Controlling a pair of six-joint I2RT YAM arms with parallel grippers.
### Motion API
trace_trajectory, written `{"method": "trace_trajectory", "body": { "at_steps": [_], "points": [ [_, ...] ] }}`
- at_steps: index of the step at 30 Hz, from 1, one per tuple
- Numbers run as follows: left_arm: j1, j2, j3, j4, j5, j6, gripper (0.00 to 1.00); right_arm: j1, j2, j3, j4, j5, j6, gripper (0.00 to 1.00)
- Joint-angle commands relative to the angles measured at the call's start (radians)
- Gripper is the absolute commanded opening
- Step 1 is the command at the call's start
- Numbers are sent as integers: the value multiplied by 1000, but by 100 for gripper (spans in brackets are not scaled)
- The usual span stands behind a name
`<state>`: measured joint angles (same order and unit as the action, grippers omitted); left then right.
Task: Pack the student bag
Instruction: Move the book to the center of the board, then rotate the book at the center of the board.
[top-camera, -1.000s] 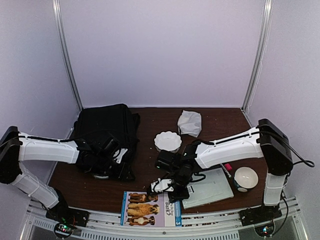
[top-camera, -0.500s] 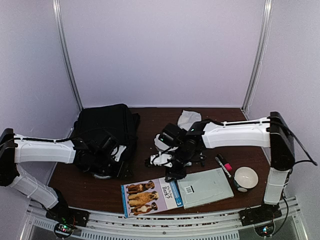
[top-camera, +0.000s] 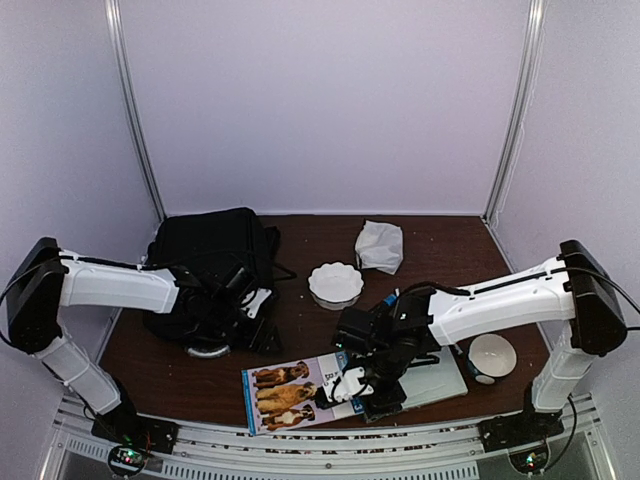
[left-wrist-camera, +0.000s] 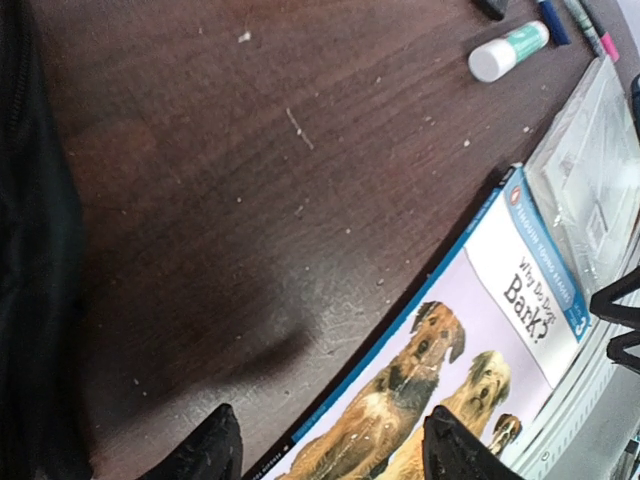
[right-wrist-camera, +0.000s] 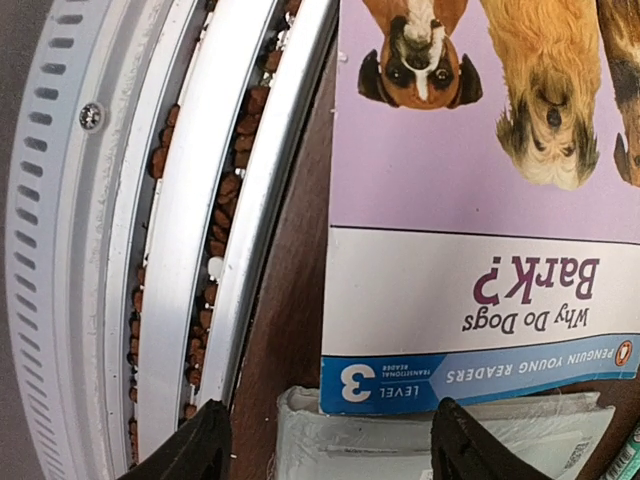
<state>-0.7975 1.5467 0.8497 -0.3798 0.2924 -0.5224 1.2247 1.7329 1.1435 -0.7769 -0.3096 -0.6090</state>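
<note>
- Lying on the far left of the brown table, the black backpack is slumping, soft and flat.
- The left gripper is hovering just beside the backpack's near right edge, its fingers standing apart around nothing.
- The right gripper is hanging over the right end of the dog book, fingers spread and gripping nothing.
- The book is touching a clear plastic case.
- A white dish is sitting mid-table.

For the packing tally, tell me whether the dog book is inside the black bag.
No: the dog book lies flat on the table near the front edge, outside the black bag.
</note>
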Motion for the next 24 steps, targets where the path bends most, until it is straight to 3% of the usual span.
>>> {"method": "trace_trajectory", "body": {
  "at_steps": [1, 12, 16, 24],
  "points": [
    [7, 56, 42, -5, 60, 26, 63, 36, 4, -9, 79, 101, -20, 68],
    [7, 97, 49, 17, 49, 32, 63, 52, 80, 35, 138, 220, -46, 69],
    [7, 116, 47, 5, 35, 35, 63, 44, 75, 14, 228, 334, -64, 68],
    [6, 103, 9, -47, -7, 17, 63, -91, 142, 111, 299, 474, -60, 68]
  ]
}}
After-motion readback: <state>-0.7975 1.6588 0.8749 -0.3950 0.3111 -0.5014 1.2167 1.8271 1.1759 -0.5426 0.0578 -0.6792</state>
